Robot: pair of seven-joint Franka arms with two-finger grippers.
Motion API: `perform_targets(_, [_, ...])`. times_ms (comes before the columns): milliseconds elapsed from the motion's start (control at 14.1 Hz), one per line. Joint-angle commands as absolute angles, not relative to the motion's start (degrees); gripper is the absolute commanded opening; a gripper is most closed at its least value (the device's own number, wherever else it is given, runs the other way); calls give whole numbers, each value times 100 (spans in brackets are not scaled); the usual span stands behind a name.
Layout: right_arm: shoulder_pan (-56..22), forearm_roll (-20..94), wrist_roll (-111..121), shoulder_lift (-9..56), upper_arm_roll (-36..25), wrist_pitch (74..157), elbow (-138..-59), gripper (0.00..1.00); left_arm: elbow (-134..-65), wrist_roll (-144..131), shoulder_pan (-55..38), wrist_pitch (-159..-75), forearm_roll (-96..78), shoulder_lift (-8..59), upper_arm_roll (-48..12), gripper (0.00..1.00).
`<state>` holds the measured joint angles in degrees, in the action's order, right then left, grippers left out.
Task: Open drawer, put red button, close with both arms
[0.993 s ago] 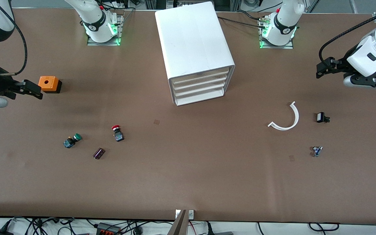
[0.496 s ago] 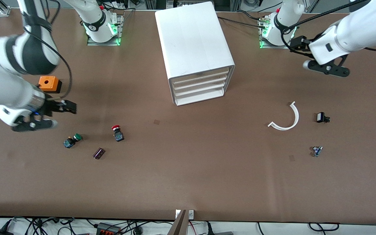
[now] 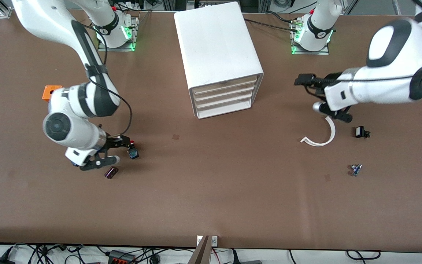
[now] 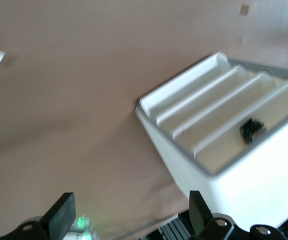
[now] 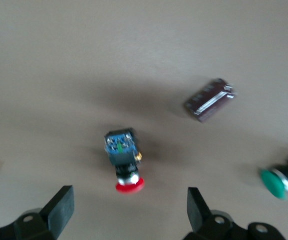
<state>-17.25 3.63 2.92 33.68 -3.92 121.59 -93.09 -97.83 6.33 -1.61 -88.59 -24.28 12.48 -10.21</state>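
Over the red button (image 3: 133,149) on the table, near a dark little can (image 3: 111,172): right gripper (image 3: 121,142), jaws spread wide. Beside the white cabinet (image 3: 218,51), drawer (image 3: 225,86) shut: left gripper (image 3: 299,81), jaws spread too.

Robotics lab bench on my feed. Brown work table (image 3: 211,198) filling front view, two white arm bases (image 3: 113,31) bolted along its upper edge on metal plates, green status lights glowing at each. Aluminium framing (image 3: 2,7) past table edge up top. Tangle of black cables (image 3: 137,255) and power strip along lower edge. Small electronic parts scattered on mat: capacitor (image 3: 111,172), tiny switch parts (image 3: 355,169), printed white arc (image 3: 321,134). White drawer cabinet (image 3: 218,55) mid-table. Test rig, not home.
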Motion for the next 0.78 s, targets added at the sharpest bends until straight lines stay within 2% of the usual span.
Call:
perform_targets(0, [-1811,413,421,3822,-343,12357,-9132,100,-9729,887,-246,-9516,-2968,1703,-1221,100])
perform_targets(213, [-1811,439,817,4130,-334,12480,-9132,100,-9983,1964,-237,-10272,-3636,2108,-1353,100])
perform_targets(496, [-1837,439,817,4219,-316,12480,-9132,100,-10940,4118,-246,-11116,-5691,2513,-1362,100])
perform_targets(709, [-1837,457,817,4271,-316,12542,-9123,100,-11451,5148,-369,-11154,-6730,2750,-1432,100])
